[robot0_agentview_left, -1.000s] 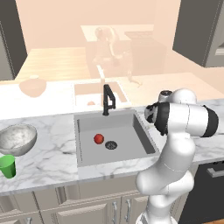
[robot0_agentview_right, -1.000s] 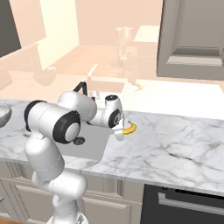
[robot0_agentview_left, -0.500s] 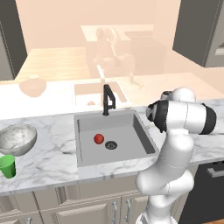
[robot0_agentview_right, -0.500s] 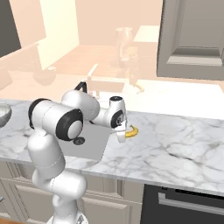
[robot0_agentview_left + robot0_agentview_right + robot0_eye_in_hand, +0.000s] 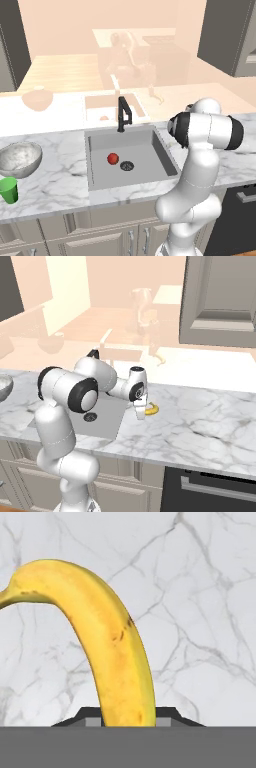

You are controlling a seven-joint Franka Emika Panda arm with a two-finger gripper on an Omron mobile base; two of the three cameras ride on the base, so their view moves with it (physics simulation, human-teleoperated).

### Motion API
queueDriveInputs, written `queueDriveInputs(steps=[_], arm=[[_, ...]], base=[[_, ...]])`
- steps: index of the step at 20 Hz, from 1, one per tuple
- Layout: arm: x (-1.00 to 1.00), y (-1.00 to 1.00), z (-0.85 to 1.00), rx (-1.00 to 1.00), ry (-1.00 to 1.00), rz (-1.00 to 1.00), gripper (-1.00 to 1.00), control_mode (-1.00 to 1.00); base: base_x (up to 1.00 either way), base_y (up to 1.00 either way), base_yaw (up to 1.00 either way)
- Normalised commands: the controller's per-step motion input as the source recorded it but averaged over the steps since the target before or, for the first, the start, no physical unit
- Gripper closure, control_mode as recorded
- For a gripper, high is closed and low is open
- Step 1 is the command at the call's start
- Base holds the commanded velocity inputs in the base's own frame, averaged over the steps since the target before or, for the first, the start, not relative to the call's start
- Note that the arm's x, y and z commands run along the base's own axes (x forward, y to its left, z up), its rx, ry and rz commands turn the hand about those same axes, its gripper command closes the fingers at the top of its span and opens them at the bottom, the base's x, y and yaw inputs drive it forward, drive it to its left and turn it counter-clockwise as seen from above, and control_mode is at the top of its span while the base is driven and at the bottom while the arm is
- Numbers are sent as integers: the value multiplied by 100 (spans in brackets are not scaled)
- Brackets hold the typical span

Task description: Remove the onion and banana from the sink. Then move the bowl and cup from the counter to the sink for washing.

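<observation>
My gripper (image 5: 141, 409) is shut on the yellow banana (image 5: 151, 410), low over the white marble counter (image 5: 200, 416) just right of the sink (image 5: 109, 415). In the hand view the banana (image 5: 107, 647) curves up from between my fingertips (image 5: 167, 714), with marble right behind it; I cannot tell whether it touches the counter. The red onion (image 5: 113, 158) lies in the grey sink (image 5: 150, 150) beside the drain (image 5: 127, 165). The speckled bowl (image 5: 19, 159) and the green cup (image 5: 8, 190) stand on the counter at the far left.
A black faucet (image 5: 122, 114) rises at the sink's back edge. A dark oven front (image 5: 210, 488) sits below the counter on the right. Marble stretches bare to the right of the banana.
The gripper has carried the banana a little to the right and lower, from the sink's right rim out over the counter. The onion, bowl and cup have not moved.
</observation>
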Motion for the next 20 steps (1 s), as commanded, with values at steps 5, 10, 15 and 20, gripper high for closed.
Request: queueDriveInputs(steps=[5, 10, 15, 20], arm=[[0, -5, -11, 1, 3, 0, 100, -100], [0, -5, -10, 1, 2, -1, 100, -100], [0, -2, -10, 2, 4, -2, 100, -100], [0, -2, -10, 2, 6, -2, 100, -100]], base=[[0, 0, 0], [0, 0, 0], [0, 0, 0], [0, 0, 0]])
